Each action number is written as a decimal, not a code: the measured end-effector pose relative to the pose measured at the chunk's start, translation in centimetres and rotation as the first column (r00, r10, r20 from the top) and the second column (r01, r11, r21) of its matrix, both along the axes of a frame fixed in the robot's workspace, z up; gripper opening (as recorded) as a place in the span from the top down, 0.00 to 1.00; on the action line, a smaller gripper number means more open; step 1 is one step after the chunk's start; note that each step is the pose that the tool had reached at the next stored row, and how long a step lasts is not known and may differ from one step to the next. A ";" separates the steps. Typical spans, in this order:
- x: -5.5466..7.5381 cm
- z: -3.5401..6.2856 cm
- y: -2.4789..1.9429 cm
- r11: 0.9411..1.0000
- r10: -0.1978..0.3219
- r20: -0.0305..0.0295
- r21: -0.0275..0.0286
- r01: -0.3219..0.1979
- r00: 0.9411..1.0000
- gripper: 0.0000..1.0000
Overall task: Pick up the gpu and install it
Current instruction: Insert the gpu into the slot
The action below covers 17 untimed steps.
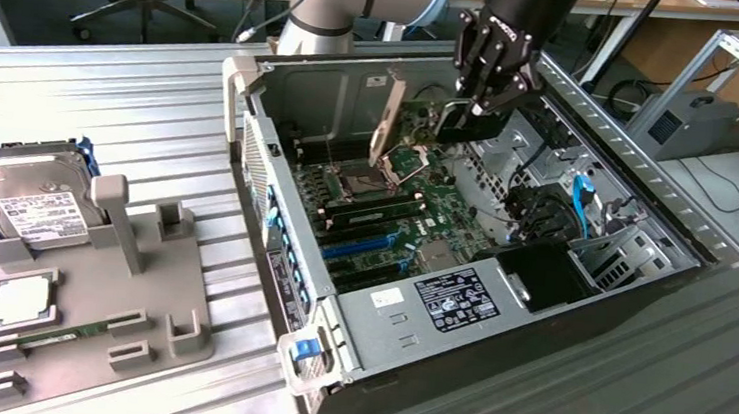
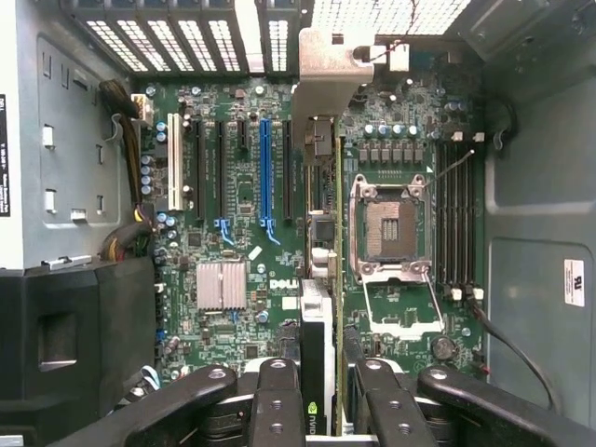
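Gpu (image 1: 464,125) gripped in claw (image 1: 483,102) over motherboard (image 1: 443,213); ribbed metal table (image 1: 124,115).

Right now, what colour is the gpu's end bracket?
Silver; the gpu bracket shows best in the wrist view.

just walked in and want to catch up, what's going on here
The robot's gripper has the gpu clamped between its fingers and holds it on edge inside the open computer case, above the motherboard, between the blue slot and the cpu socket. It looks not yet seated.
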<state>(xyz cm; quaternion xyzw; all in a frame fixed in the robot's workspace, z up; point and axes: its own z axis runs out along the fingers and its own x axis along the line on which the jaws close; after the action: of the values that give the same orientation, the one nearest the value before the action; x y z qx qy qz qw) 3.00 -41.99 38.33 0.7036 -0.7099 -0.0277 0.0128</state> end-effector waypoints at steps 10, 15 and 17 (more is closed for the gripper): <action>-0.3 -0.54 0.00 1.000 0.000 0.000 0.000 0.000 1.000 0.73; -0.6 -0.78 0.00 1.000 0.000 0.000 0.000 0.000 1.000 0.73; -0.7 -0.85 0.00 1.000 0.000 0.000 0.000 0.000 1.000 0.73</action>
<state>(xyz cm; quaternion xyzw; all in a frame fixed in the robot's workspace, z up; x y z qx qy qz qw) 2.35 -41.99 37.48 0.7036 -0.7099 -0.0276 0.0127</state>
